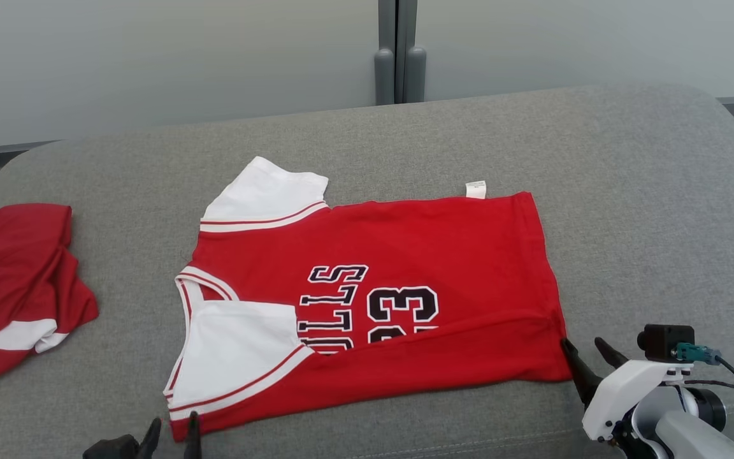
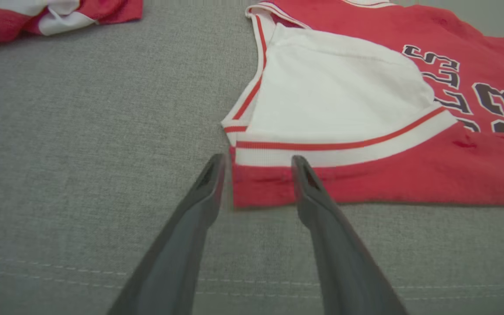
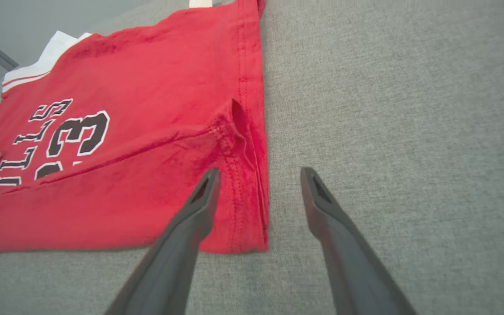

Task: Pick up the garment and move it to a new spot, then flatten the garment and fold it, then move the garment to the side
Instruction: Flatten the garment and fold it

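The garment (image 1: 405,255) is a red jersey with white sleeves and black lettering, lying flat on the grey cushion with its near long edge folded over the print. My left gripper (image 1: 172,430) stands open at the jersey's near left corner; in the left wrist view the left gripper (image 2: 258,164) straddles that red corner (image 2: 260,188) without clamping it. My right gripper (image 1: 587,350) is open at the near right hem corner. In the right wrist view the right gripper (image 3: 258,175) has one finger over the hem (image 3: 247,183) and the other over bare cushion.
A second red and white garment (image 1: 13,287) lies crumpled at the cushion's left edge. The grey cushion (image 1: 647,210) has bare room to the right of the jersey and behind it. A pale wall with a grey post (image 1: 399,51) stands beyond.
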{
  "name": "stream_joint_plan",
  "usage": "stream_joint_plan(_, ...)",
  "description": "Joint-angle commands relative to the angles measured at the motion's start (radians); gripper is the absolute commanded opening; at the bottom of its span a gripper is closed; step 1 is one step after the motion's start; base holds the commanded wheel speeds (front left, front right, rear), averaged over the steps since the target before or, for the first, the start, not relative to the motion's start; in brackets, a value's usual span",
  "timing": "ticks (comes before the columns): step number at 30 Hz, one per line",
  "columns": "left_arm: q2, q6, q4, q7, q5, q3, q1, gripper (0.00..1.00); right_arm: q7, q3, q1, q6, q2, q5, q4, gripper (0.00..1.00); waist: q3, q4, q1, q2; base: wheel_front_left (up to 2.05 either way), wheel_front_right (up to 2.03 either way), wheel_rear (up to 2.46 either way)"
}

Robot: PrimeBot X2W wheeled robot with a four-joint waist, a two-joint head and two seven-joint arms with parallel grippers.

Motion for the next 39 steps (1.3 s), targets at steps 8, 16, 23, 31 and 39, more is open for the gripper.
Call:
stream_joint_plan(8, 0.001, 0.02, -0.091, -0.026, 0.024, 0.024, 0.014, 1.0, -0.041, -0.062, -0.016, -0.001, -0.007, -0.093, -0.036, 1.0, -0.005, -0.003, 0.0, 0.0, 0.0, 0.0, 0.0)
stream_joint_plan(16, -0.018, 0.048, -0.315, -0.027, 0.114, 0.089, 0.047, 1.0, -0.048, -0.22, 0.031, -0.001, 0.027, -0.235, -0.197, 1.0, -0.002, -0.001, 0.0, 0.0, 0.0, 0.0, 0.0)
stream_joint_plan(23, -0.05, 0.059, -0.426, -0.027, 0.182, 0.145, 0.084, 1.0, -0.048, -0.353, 0.119, -0.001, 0.084, -0.369, -0.355, 1.0, 0.003, 0.003, 0.0, 0.0, 0.0, 0.0, 0.0)
stream_joint_plan(31, -0.069, 0.032, -0.455, -0.028, 0.213, 0.196, 0.065, 1.0, -0.047, -0.423, 0.18, -0.001, 0.138, -0.44, -0.425, 1.0, 0.022, -0.003, 0.0, 0.0, 0.0, 0.0, 0.0)
stream_joint_plan(39, 0.013, -0.021, -0.41, -0.027, 0.237, 0.175, -0.092, 1.0, -0.047, -0.401, 0.129, -0.001, 0.157, -0.457, -0.433, 1.0, 0.081, -0.057, 0.0, 0.0, 0.0, 0.0, 0.0)
